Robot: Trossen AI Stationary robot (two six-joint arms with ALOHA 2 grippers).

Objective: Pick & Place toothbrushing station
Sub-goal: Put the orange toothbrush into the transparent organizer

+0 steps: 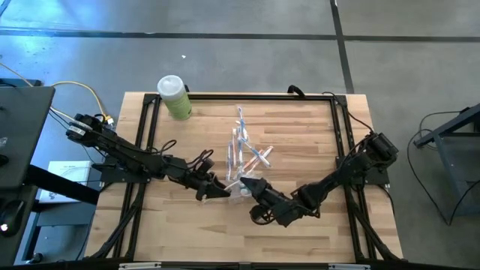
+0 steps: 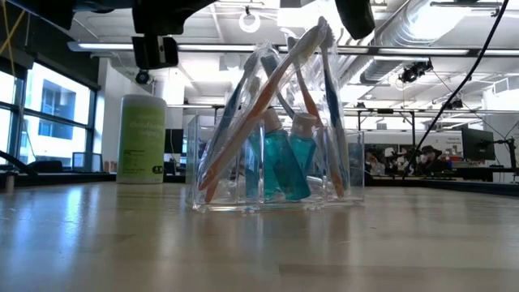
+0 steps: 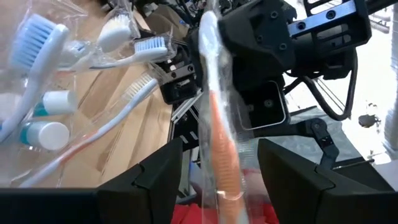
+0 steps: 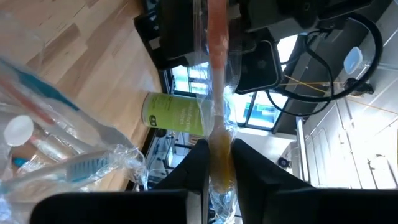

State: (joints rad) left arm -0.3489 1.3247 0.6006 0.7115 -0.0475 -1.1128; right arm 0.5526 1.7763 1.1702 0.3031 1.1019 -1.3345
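High view: the clear holder (image 1: 241, 187) sits a little toward six o'clock of the middle of the wooden bench (image 1: 300, 135), with wrapped toothbrushes (image 1: 241, 146) fanning out of it toward twelve o'clock. The left hand (image 1: 222, 190) comes in from nine o'clock and the right hand (image 1: 252, 186) from four o'clock; both tips meet at the holder. A light-green bottle (image 1: 175, 98) with a white cap lies near the eleven o'clock corner.

Low view: the holder (image 2: 280, 166) stands upright on the bench (image 2: 259, 243), holding an orange-handled brush (image 2: 259, 113), blue-handled brushes and two small teal tubes (image 2: 285, 162) that lean against each other. The bottle (image 2: 141, 139) stands well apart, at nine o'clock of the holder. Dark arm parts hang in from twelve o'clock.

Left wrist view: the left hand (image 3: 216, 168) has its fingers (image 3: 155, 171) spread, and an orange-handled brush in clear wrap (image 3: 221, 143) runs between them without visibly touching either. More brushes (image 3: 134, 50) lie beyond, and the right arm (image 3: 273, 50) is just behind.

Right wrist view: the right hand (image 4: 215, 165) has its fingers (image 4: 198, 163) pinched onto the wrapped orange-handled brush (image 4: 217, 56). The bottle (image 4: 174, 114) shows beyond.
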